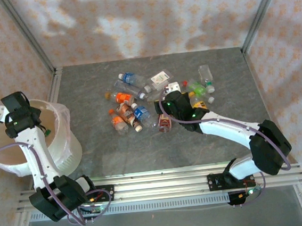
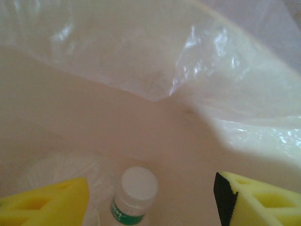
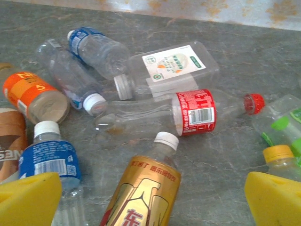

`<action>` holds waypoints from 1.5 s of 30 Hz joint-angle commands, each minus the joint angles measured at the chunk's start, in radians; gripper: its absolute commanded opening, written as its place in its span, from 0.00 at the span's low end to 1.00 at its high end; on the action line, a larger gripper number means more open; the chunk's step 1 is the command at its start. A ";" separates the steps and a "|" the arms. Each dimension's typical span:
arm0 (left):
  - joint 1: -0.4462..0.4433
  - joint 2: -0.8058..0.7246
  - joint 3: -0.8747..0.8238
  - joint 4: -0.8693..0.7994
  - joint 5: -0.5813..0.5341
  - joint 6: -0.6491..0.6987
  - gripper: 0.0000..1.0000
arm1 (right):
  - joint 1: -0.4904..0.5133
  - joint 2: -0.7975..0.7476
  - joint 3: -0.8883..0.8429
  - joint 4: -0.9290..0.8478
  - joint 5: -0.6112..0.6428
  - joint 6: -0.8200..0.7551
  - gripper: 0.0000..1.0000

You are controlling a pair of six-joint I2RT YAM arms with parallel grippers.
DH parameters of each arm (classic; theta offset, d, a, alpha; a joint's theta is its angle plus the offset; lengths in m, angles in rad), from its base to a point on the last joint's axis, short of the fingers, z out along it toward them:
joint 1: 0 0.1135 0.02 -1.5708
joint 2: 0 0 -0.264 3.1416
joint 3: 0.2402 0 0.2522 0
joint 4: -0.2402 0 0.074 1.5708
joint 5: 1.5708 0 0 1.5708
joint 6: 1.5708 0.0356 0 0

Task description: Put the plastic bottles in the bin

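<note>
1. Left tool (image 2: 150, 193) sits over the round white bin (image 1: 64, 153), jaws apart, letting a clear white-capped bottle (image 2: 135, 195) go inside.
2. Right tool (image 3: 153, 197) gapes empty over a gold-label bottle (image 3: 138, 209) on the grey bench (image 3: 235, 70), ready to grab.

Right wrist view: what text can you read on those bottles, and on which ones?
"5" on the orange-labelled bottle.
"NES", cut off at the frame edge, on the brown-labelled bottle.
"东" on the gold-labelled bottle.
Print on the red-labelled bottle, white-labelled bottle and near blue-labelled bottle: too small to read.
</note>
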 commanded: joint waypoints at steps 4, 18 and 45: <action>-0.047 -0.103 0.094 -0.131 -0.040 0.010 0.83 | 0.003 -0.052 -0.033 0.077 -0.024 0.010 1.00; -0.589 -0.091 0.380 -0.208 -0.089 0.003 0.99 | 0.003 -0.154 -0.125 0.146 0.065 0.066 0.99; -0.866 0.323 -0.197 0.274 0.291 -0.174 0.98 | -0.003 -0.405 -0.307 0.071 0.242 0.231 0.99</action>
